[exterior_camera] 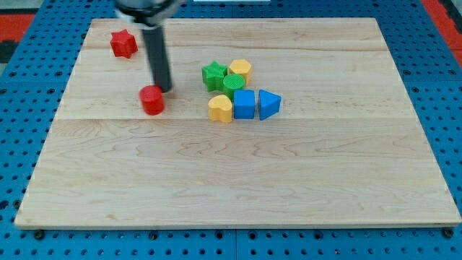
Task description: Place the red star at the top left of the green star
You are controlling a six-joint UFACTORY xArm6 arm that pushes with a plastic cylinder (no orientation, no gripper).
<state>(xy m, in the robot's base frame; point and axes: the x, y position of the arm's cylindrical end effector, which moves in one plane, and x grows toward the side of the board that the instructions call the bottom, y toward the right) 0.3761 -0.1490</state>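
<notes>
The red star (123,43) lies near the view's top left corner of the wooden board (238,180). The green star (214,75) sits near the board's middle, at the left end of a cluster of blocks. My tip (164,89) rests on the board between the two stars, just to the upper right of a red round block (152,100) and close to touching it. The tip is well below and right of the red star and left of the green star.
Touching the green star are a yellow hexagonal block (240,70) and a green round block (233,84). Below them stand a yellow heart-like block (220,108), a blue cube (244,104) and a blue triangular block (268,104).
</notes>
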